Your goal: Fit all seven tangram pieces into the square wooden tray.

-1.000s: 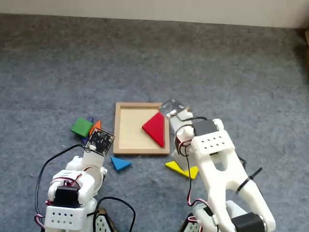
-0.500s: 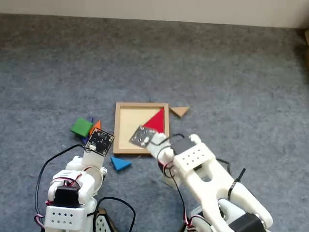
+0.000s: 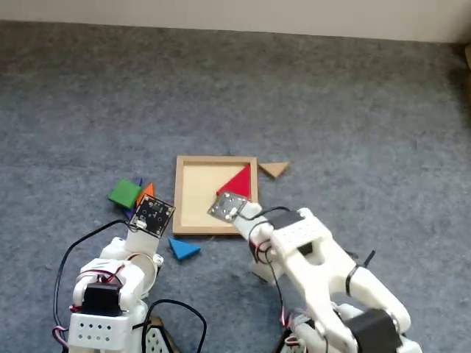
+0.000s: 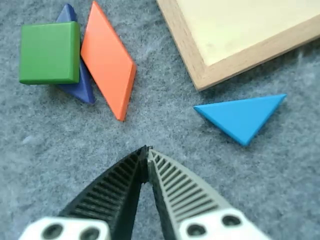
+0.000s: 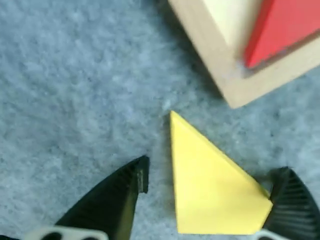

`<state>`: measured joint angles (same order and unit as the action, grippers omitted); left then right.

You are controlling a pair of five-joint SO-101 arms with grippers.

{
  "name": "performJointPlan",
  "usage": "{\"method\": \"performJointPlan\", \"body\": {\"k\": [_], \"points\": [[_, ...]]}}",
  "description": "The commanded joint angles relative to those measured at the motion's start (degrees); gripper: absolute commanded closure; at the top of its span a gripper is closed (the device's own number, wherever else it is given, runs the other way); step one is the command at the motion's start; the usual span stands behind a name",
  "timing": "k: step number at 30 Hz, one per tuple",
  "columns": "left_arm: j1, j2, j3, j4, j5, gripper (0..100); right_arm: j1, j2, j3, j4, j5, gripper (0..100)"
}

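Observation:
The square wooden tray (image 3: 193,197) holds a red triangle (image 3: 237,182) against its right side. In the right wrist view, a yellow triangle (image 5: 200,172) lies flat on the carpet just off the tray's corner (image 5: 234,82), between the spread fingers of my right gripper (image 5: 212,171), which is open around it. My left gripper (image 4: 146,152) is shut on nothing, low over the carpet. Ahead of it lie a light blue triangle (image 4: 242,116), an orange parallelogram (image 4: 107,60), and a green square (image 4: 49,52) resting on a dark blue piece (image 4: 81,87).
A tan triangle (image 3: 274,170) lies on the carpet just right of the tray's far right corner. The right arm (image 3: 309,257) reaches over the tray's near right corner. Grey carpet stretches open beyond the tray and to the right.
The right arm has swung from the tray's right side, uncovering the tan triangle, to the tray's near edge, then shifted slightly right. The left arm has not moved.

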<state>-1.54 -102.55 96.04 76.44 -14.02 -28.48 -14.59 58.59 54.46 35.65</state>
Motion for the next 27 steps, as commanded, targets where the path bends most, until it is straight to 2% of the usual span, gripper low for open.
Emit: {"method": "performJointPlan", "body": {"k": [1, 6, 8, 11, 16, 27], "points": [[-0.1, -1.8, 1.1, 0.3, 0.4, 99, 9.8, 7.3, -7.0, -2.2, 0.6, 63.8], [-0.1, -1.8, 1.1, 0.3, 0.4, 99, 20.2, 12.3, -16.1, -2.1, 0.3, 63.8], [-0.1, -1.8, 1.1, 0.3, 0.4, 99, 22.6, 12.5, -18.3, -2.1, 0.2, 63.8], [-0.1, -1.8, 1.1, 0.3, 0.4, 99, 24.8, 12.5, -20.4, -2.0, -4.0, 63.8], [-0.1, -1.8, 1.1, 0.3, 0.4, 99, 25.2, 11.2, -20.7, -1.6, -8.3, 63.8], [-0.1, -1.8, 1.1, 0.3, 0.4, 99, 22.6, -7.0, -20.5, 13.0, -8.6, 63.8]]}}
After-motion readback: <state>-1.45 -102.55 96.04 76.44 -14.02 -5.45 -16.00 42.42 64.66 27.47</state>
